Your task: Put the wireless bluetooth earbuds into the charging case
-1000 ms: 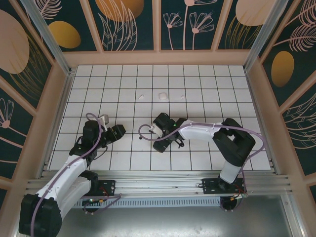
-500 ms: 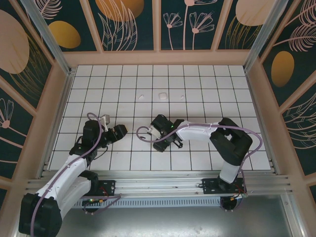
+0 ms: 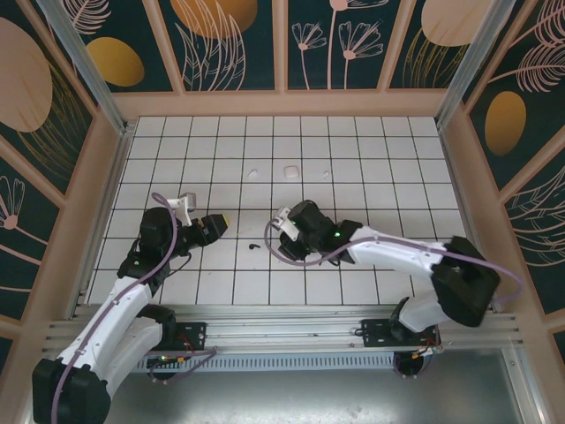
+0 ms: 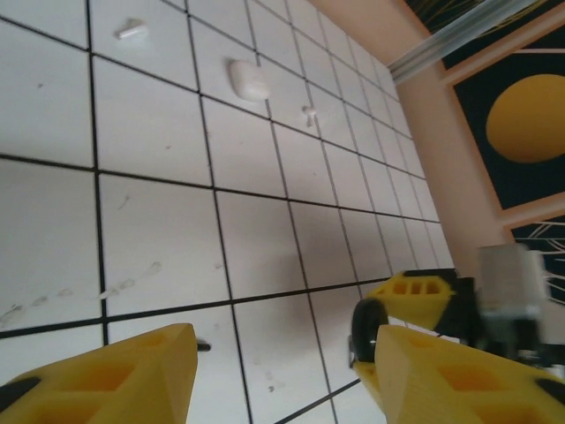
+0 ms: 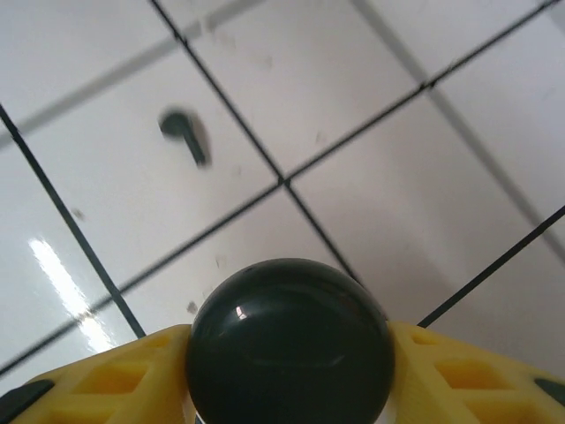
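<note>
Right claw [image 5: 287, 371] grasps a glossy black charging case [image 5: 290, 327] over the white tiled table [image 5: 424, 194]; a black earbud [image 5: 185, 137] lies just ahead. Left claw [image 4: 278, 371] hangs released, empty, well apart from the white case [image 4: 249, 79].

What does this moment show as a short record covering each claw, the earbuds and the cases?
left claw: open, nothing between its fingers
right claw: shut on a black charging case
black earbud: loose on the tiled floor, just ahead of the right claw
white charging case: lying farther back, apart from both claws
white earbud: to the left of the white case in the top view
second white earbud: to the right of it
progress: black earbud not yet in its case
</note>
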Controlling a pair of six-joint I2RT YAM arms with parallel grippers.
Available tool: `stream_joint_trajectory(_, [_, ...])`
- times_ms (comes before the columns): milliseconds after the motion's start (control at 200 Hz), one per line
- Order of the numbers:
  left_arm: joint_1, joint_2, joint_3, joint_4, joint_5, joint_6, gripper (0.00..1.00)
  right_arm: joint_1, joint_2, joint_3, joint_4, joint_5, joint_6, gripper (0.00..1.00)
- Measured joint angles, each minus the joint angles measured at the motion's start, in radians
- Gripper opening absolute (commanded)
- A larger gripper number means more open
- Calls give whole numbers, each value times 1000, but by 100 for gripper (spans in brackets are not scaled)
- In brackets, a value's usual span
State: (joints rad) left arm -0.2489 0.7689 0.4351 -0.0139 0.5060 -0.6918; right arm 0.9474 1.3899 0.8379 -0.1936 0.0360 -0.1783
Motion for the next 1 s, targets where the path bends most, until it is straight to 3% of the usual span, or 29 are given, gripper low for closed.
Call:
stream_joint_trajectory(230, [-34, -4, 76, 91, 41, 8, 51, 5, -210, -76, 171, -34, -13, 51])
stream_joint_trajectory(621, [-407, 241, 286, 90, -21, 86, 53, 30, -278, -89, 226, -36, -57, 51])
stream_joint_trajectory(891, [-432, 342, 297, 92, -26, 101, 52, 35, -303, -93, 226, -36, -59, 51])
stream_joint_trajectory(1001, [-432, 358, 300, 110, -9, 101, 43, 35, -315, -102, 225, -33, -58, 51])
